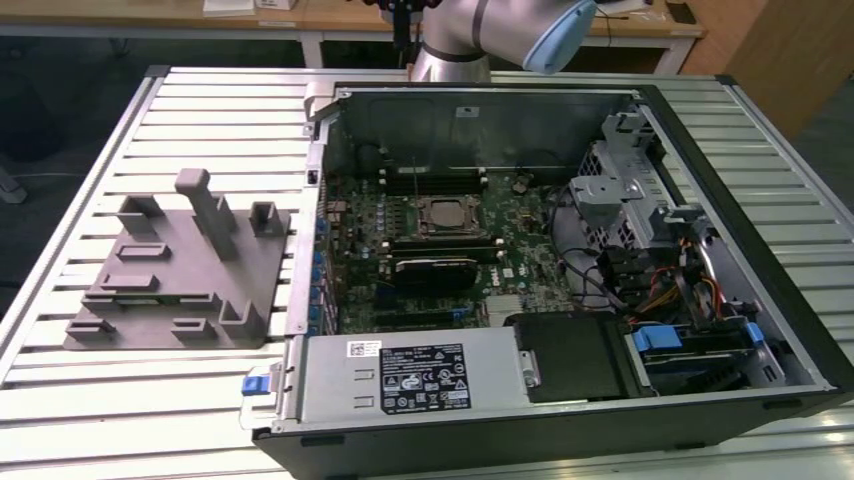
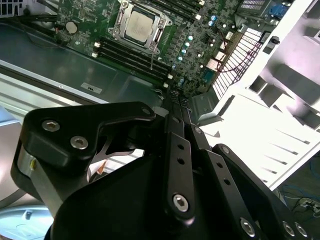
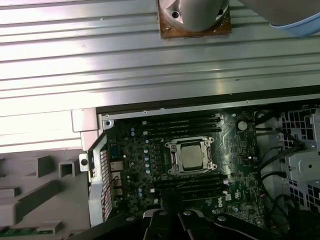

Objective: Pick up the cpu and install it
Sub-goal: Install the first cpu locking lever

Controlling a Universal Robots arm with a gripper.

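The cpu (image 1: 442, 215) sits flat in its socket on the green motherboard (image 1: 523, 252), inside the open computer case (image 1: 467, 120) on the slatted table (image 1: 200, 110). In the second wrist view the gripper (image 2: 176, 100) hangs well above the chip, empty, with its fingers pressed together.

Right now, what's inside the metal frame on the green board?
The cpu, silver top up, sits inside the socket frame. Whatever lies under the chip is covered.

The silver arm (image 1: 454, 45) has a pale-blue cap (image 1: 561, 35), black fingers (image 2: 179, 160).
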